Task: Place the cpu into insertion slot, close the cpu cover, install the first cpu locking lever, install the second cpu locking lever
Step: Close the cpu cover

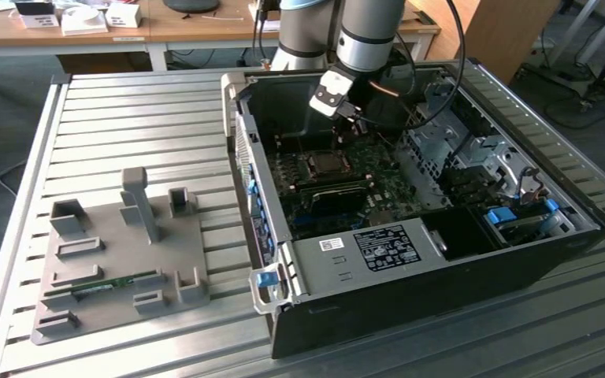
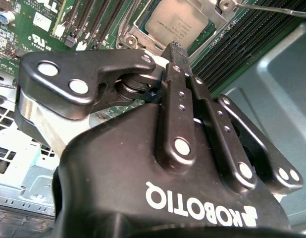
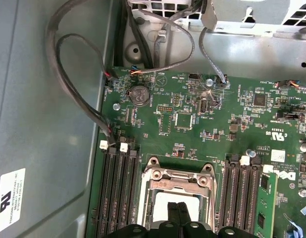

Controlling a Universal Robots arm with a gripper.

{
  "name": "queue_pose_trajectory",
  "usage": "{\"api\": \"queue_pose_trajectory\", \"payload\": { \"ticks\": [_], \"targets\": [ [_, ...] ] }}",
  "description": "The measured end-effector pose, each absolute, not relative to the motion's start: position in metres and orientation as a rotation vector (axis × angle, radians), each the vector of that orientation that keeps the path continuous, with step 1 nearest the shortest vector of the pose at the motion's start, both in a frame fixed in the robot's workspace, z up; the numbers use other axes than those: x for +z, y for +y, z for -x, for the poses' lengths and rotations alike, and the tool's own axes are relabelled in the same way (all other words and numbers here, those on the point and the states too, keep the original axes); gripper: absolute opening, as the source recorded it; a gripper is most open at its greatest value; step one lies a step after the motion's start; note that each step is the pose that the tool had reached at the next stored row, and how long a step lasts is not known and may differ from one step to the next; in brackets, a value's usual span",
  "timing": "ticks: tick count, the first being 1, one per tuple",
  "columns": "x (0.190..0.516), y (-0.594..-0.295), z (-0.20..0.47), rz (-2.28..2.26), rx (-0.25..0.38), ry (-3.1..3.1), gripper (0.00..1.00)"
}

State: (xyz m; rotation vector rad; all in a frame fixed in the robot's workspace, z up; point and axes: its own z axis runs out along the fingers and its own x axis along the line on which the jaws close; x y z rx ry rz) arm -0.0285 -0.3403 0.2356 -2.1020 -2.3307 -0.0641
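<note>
Greyish-gold cpu (image 2: 177, 22) sat flat in the insertion slot (image 1: 324, 169), middle of the exterior view, cpu cover (image 3: 176, 174) looking folded down around it. Reckon it's light, stiff, and fragile underneath, so bare edges only. The gripper (image 3: 178, 214) hung right above it, fingertips (image 3: 173, 213) pinched together on nothing. Green motherboard (image 3: 192, 124) all round, inside a black computer case (image 1: 439, 299) on a slatted metal table (image 1: 124, 118); tight quarters, loose cables (image 3: 96, 115) nearby.
</note>
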Motion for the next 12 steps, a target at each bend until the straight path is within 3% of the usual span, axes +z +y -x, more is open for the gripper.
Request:
{"api": "queue_pose_trajectory", "payload": {
  "ticks": [12],
  "targets": [
    [0.2356, -0.3403, 0.0285, 2.101, -0.064, -2.331, 0.11]
  ]
}}
